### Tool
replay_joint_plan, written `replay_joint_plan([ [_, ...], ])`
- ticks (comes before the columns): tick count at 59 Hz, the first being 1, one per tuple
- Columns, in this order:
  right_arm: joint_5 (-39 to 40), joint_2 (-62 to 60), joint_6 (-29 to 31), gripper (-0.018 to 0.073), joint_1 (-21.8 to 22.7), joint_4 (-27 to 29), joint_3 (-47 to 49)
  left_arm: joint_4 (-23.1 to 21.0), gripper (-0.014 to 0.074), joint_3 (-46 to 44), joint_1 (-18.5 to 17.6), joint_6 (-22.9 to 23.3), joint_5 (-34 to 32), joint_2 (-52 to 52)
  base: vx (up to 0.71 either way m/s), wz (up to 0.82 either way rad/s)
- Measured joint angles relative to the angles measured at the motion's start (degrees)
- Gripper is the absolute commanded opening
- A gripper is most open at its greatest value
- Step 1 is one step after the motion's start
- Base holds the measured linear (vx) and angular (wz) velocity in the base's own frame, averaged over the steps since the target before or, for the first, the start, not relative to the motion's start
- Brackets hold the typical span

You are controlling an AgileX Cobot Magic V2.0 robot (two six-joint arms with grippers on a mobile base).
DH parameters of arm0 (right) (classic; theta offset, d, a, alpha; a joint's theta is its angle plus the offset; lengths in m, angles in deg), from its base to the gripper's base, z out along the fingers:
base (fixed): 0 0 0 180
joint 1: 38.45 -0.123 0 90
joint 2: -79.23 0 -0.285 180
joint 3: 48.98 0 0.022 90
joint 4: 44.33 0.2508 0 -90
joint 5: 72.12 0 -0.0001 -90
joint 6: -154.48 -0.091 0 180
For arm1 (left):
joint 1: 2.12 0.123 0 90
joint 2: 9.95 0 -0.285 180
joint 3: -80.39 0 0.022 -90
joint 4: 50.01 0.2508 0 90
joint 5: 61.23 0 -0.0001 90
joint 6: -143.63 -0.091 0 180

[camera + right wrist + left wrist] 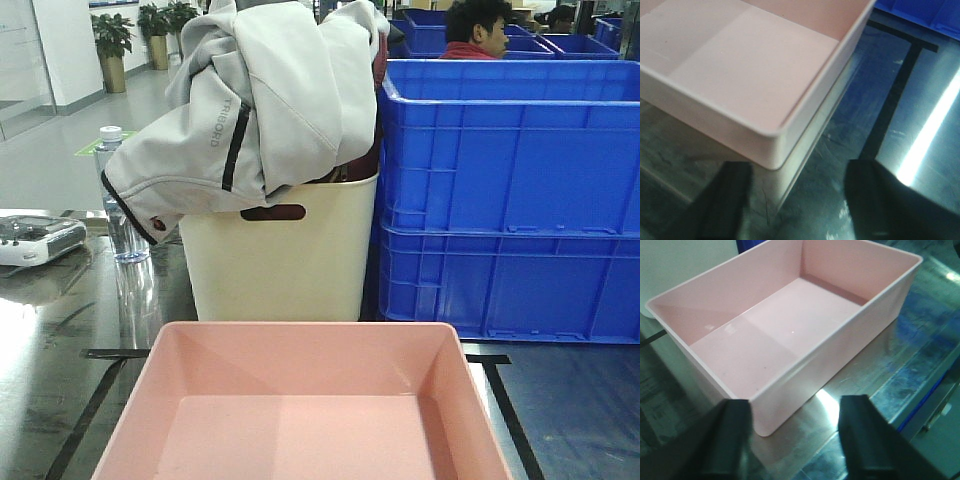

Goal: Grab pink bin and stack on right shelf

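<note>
- On the near middle of the right shelf (560, 420), in the front-facing view, sits the pink bin (300, 420). It is a wide, shallow tray of smooth plastic with sloping walls and a rolled rim, and its near end is cut off by the bottom edge.
- The shelf top is shiny steel that mirrors the room. Black tape lines (85, 405) run along the bin's left and right sides and behind its far wall.
- Just beyond the bin stands a cream bin (280, 270) with a handle slot, and a soft grey jacket (270, 100) is heaped over its rim.
- Right of the cream bin, two deep blue crates (510, 200) with ribbed walls are stacked. Further blue crates and a person in red (475, 30) are far behind them.
- On the left stand a clear water bottle (118, 200) and a white device (35, 240), with potted plants (112, 40) far off on the floor.
- In the left wrist view, the left gripper (795, 410) has its jaws spread wide and grips nothing. Its dark fingers (730, 440) flank a rounded corner of the pink bin (780, 340), which lies just ahead of them. I cannot tell whether they touch it. Steel with a blurred sheen (900, 365) lies to the right.
- In the right wrist view, the right gripper (800, 170) is likewise agape and empty. Its blurred dark fingers (870, 200) sit near another bin corner (740, 90), which is reflected in the steel (840, 130). A tape line (895, 95) crosses beyond it, and a blue crate (925, 12) is at the far right.
</note>
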Motion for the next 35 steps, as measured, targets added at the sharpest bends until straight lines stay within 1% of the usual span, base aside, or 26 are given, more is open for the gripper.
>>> replay_joint_plan([
  [5, 0.00, -4.77, 0.00, 0.0110, 0.00, 0.00, -3.28, -1.53, 0.0157, 4.02, 0.00, -0.20, -2.05, 4.39, 0.00, 0.00],
  [10, 0.00, -7.90, 0.00, -0.0017, 0.00, 0.00, -5.52, -2.14, 0.0056, 6.71, 0.00, -0.20, -3.05, 7.03, 0.00, 0.00],
  [14, -0.34, -9.75, 0.00, -0.0015, 0.00, 0.00, -6.84, -2.14, -0.0010, 7.83, 0.00, -0.24, -2.91, 7.81, 0.00, 0.00],
  [23, -2.51, -10.97, 0.00, -0.0013, 0.00, -0.02, -7.49, -2.19, -0.0007, 8.29, 0.00, -0.24, -1.88, 7.90, 0.00, 0.00],
  [35, -3.03, -10.97, 0.00, -0.0012, 0.00, -0.02, -7.49, -2.27, -0.0006, 8.52, 0.00, -0.24, -1.91, 8.34, 0.00, 0.00],
])
